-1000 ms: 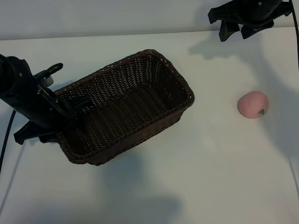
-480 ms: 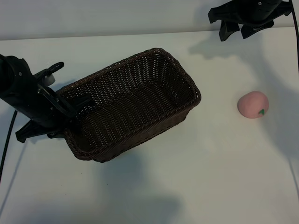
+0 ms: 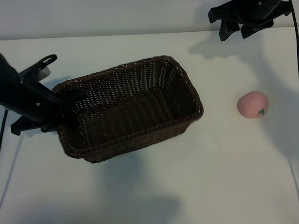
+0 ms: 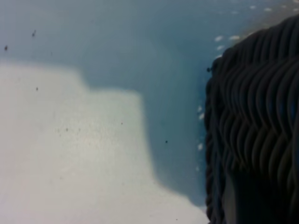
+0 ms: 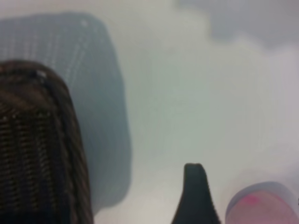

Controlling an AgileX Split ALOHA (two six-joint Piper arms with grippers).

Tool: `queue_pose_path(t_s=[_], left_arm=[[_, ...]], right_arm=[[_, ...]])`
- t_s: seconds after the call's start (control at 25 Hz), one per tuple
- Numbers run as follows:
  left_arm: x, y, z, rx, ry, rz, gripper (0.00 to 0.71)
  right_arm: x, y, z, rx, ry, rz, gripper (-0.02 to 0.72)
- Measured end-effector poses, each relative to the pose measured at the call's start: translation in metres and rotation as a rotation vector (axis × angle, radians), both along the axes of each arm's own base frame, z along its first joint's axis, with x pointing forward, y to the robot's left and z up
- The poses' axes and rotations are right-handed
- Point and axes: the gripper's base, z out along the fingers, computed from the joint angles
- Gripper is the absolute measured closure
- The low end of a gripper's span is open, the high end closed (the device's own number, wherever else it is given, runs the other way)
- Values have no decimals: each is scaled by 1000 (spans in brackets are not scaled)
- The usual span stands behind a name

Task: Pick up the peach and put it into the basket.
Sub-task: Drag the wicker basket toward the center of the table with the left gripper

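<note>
White tabletop fills the scene. Left gripper (image 3: 63,109) is clamped on the basket (image 3: 135,109) rim; keep that hold steady. Right gripper (image 3: 232,29), fingers apart, hangs with the peach (image 3: 252,104) well below-right; descend squarely over it.

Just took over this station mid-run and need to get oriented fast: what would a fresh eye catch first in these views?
The big dark basket dominates the table's middle-left, and the left claw is shut on its left rim. Off to the right the small pink peach lies alone on the white table, clear of the basket. The right claw hangs open at the far right edge, beyond the peach.
</note>
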Motion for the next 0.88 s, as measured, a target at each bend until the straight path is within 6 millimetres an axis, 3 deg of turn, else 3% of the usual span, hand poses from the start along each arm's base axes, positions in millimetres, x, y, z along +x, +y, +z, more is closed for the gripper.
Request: queue_pose_path(t_s=[0.2,0.56,0.88], left_arm=[[6,7,12,-2,-12,-106,533],[43,14,61,99,-87,-166,533],[84,-2,52,93,-80,-205,533]], right_arm=[[0,0,0,0,0,0,215],[0,0,0,0,0,0,217],[0,0,0,0,0,1,217]])
